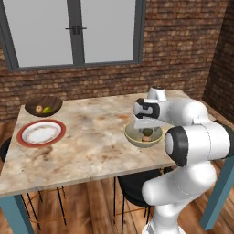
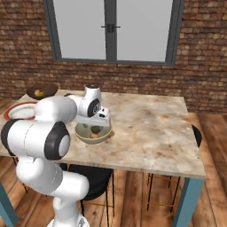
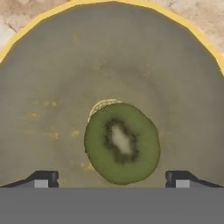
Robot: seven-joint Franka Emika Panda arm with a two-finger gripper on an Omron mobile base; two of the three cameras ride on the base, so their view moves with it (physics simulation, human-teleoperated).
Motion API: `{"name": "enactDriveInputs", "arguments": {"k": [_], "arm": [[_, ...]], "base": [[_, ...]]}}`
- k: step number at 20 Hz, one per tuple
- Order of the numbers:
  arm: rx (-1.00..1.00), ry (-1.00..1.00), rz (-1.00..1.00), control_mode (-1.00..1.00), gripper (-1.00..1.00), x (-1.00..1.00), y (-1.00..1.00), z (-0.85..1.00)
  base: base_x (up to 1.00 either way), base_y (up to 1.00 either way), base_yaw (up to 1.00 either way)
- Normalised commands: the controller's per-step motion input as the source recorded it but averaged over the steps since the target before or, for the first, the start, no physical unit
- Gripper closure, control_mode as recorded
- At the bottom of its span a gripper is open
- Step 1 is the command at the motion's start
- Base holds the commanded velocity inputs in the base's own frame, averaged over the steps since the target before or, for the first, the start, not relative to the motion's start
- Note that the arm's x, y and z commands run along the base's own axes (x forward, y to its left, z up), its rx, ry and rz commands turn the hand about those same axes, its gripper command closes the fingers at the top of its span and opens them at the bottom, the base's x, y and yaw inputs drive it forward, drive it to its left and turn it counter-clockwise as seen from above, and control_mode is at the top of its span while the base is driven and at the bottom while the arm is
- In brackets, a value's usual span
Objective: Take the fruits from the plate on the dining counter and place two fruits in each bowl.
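Kiwi (image 3: 121, 142) is lying low in the frame inside the pale bowl (image 3: 52, 78), not being pinched; gripper (image 3: 111, 177) is spread wide.

A cut green kiwi (image 3: 121, 142) lies in the pale bowl (image 3: 52, 65), another fruit beneath it.

Window (image 1: 75, 32) in brick wall (image 1: 183, 50); black stool (image 1: 132, 187) under.

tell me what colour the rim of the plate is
Red, a broad band around the white middle of the plate; the left base view shows it best.
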Motion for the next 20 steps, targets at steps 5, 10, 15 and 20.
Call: {"name": "enactDriveInputs", "arguments": {"k": [5,10,15,20], "arm": [[0.00,-0.12,-0.01,-1.00,-1.00,-0.32,0.00,0.72],[0.00,-0.10,-0.01,-1.00,-1.00,-0.54,0.14,0.69],[0.00,-0.08,0.00,-1.00,-1.00,-0.70,0.22,0.67],[0.00,-0.11,0.00,-1.00,-1.00,-0.99,0.00,0.53]], "base": [[0.00,0.00,0.00],[0.00,0.00,0.00],[0.00,0.00,0.00],[0.00,0.00,0.00]]}}
